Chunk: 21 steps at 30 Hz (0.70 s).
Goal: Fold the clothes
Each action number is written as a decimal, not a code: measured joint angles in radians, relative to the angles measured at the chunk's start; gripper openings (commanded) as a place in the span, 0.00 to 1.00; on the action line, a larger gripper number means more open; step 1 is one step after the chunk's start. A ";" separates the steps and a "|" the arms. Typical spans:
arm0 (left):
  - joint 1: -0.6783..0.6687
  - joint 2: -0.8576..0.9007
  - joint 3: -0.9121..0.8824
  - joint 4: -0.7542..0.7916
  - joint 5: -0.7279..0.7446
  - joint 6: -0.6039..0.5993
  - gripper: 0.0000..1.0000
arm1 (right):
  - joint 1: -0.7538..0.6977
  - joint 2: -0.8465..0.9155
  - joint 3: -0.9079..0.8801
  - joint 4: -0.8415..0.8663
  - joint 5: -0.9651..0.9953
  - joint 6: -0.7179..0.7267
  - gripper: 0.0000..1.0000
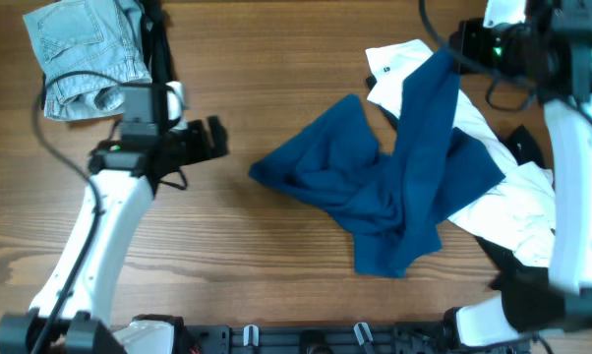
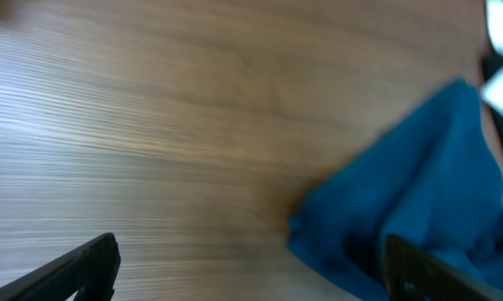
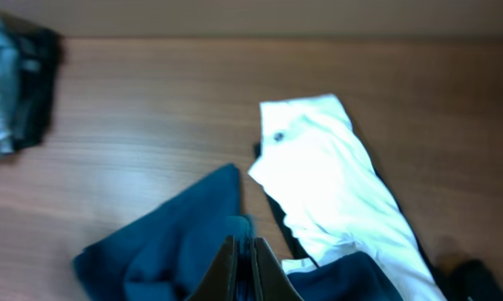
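Observation:
The dark blue garment (image 1: 389, 192) lies crumpled at the table's centre right, one strip of it drawn up toward the far right. My right gripper (image 1: 451, 54) is shut on that strip; in the right wrist view the fingers (image 3: 244, 251) pinch blue cloth (image 3: 164, 247). My left gripper (image 1: 215, 138) is open and empty, just left of the garment's left tip. In the left wrist view its fingers (image 2: 251, 263) straddle bare wood with the blue cloth (image 2: 419, 201) at the right.
A white garment (image 1: 507, 197) with black marks lies under and right of the blue one, and shows in the right wrist view (image 3: 327, 184). A light denim piece (image 1: 85, 49) lies at the far left corner beside dark cloth (image 1: 156, 39).

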 measured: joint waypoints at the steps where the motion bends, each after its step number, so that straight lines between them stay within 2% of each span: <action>1: -0.032 0.024 0.000 -0.001 0.019 0.004 1.00 | -0.018 0.041 0.000 0.003 -0.005 0.000 0.04; 6: -0.157 0.169 0.000 0.000 0.053 0.007 1.00 | -0.085 0.212 0.000 0.019 -0.060 0.000 0.04; 13: -0.240 0.336 0.000 0.089 0.126 -0.039 1.00 | -0.085 0.224 0.000 0.051 -0.072 0.000 0.04; 15: -0.269 0.360 0.000 0.099 0.151 -0.046 0.93 | -0.085 0.224 0.000 0.053 -0.072 0.000 0.04; 16: -0.277 0.363 0.000 0.099 0.158 -0.046 0.87 | -0.085 0.224 0.000 0.054 -0.075 0.000 0.04; 17: -0.281 0.364 0.000 0.100 0.162 -0.045 0.73 | -0.085 0.224 0.000 0.054 -0.076 0.000 0.04; 19: -0.281 0.364 0.000 0.103 0.165 -0.047 0.24 | -0.085 0.224 0.000 0.054 -0.079 0.000 0.04; 20: -0.281 0.364 0.000 0.103 0.165 -0.051 0.07 | -0.085 0.224 0.000 0.054 -0.079 0.000 0.04; 21: -0.281 0.364 0.000 0.103 0.165 -0.051 0.04 | -0.085 0.224 0.000 0.054 -0.079 0.000 0.04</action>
